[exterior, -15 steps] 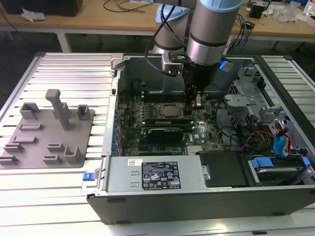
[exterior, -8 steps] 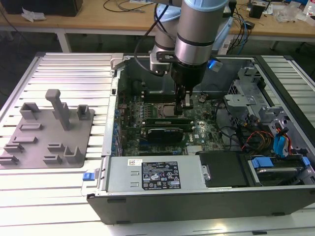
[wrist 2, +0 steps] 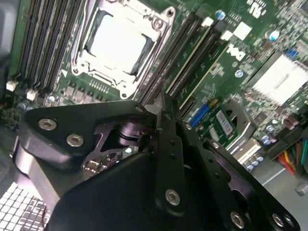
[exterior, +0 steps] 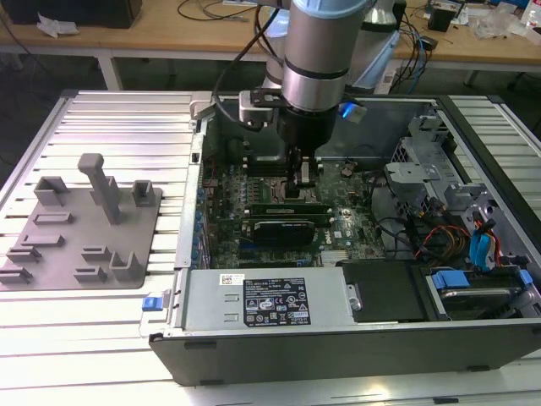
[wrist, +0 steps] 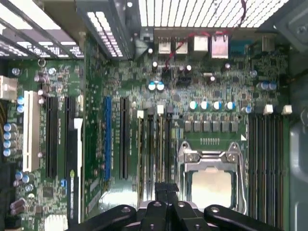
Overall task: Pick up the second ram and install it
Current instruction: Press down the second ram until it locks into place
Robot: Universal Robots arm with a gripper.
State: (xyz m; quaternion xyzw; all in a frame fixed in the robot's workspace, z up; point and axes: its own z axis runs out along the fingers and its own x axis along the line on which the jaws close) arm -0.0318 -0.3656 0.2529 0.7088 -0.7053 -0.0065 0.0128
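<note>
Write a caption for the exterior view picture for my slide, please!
Robot arm's pincer reaching down into an open computer case, right over the motherboard.

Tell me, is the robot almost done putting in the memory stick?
Nearly, it seems. The second ram already sits in the memory slots beside the processor socket. The gripper is right above it. Whether it has clicked fully home can't be seen.
</note>
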